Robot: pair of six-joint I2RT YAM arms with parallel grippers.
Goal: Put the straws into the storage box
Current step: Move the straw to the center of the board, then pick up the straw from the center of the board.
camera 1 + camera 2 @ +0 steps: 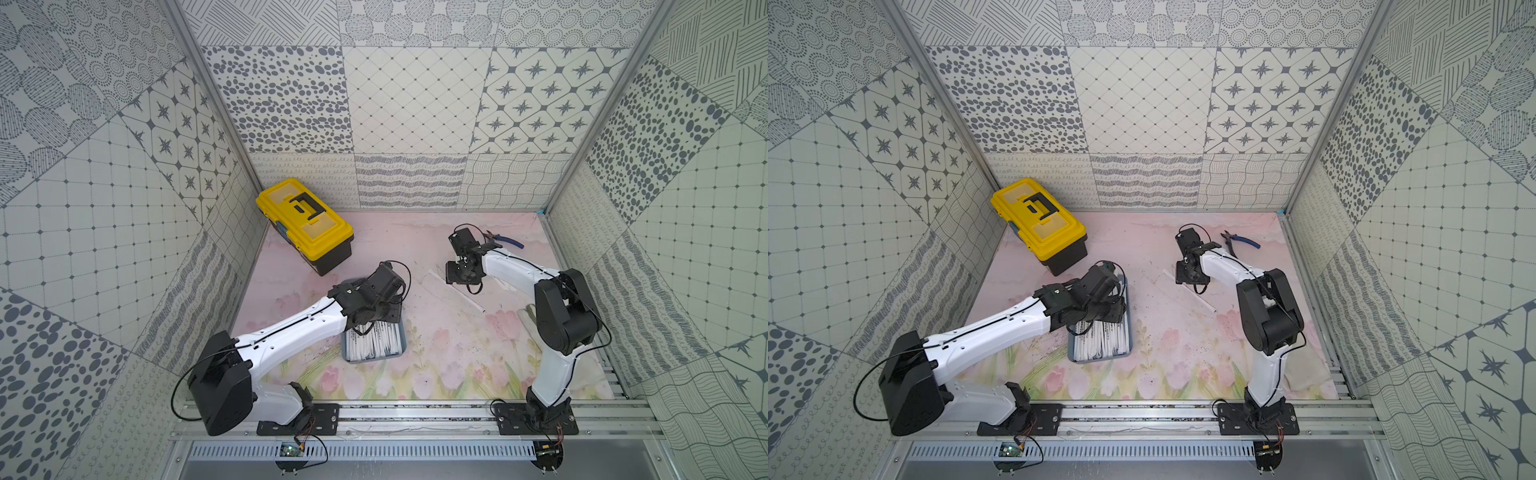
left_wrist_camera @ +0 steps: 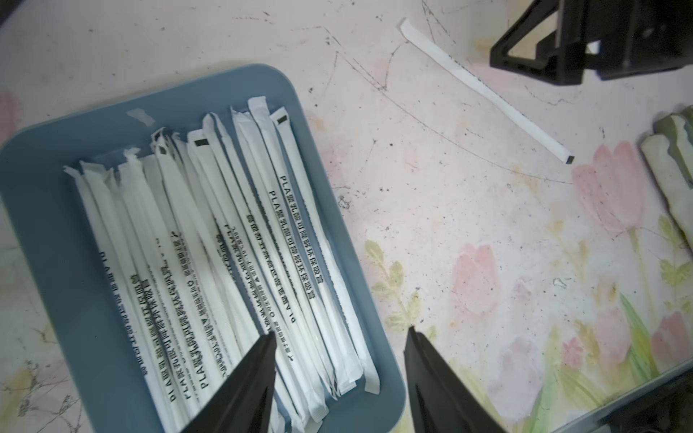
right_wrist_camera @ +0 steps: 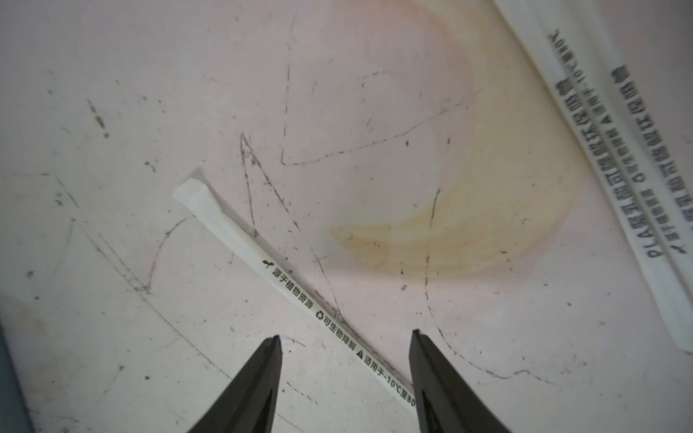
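Floral mat [image 1: 436, 353]: toolbox [image 1: 305, 224], pliers [image 1: 505, 240], storage box [image 2: 75, 127], loose straws [image 2: 487, 92].

Straws [image 2: 232, 240] paper-wrapped, matt; storage box [image 2: 56, 142] smooth plastic; table [image 2: 450, 187] scuffed.

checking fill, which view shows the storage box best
Left wrist view: the storage box is close, straws distinct. Both top views show it small, partly under the left arm; right wrist view doesn't clearly show it.
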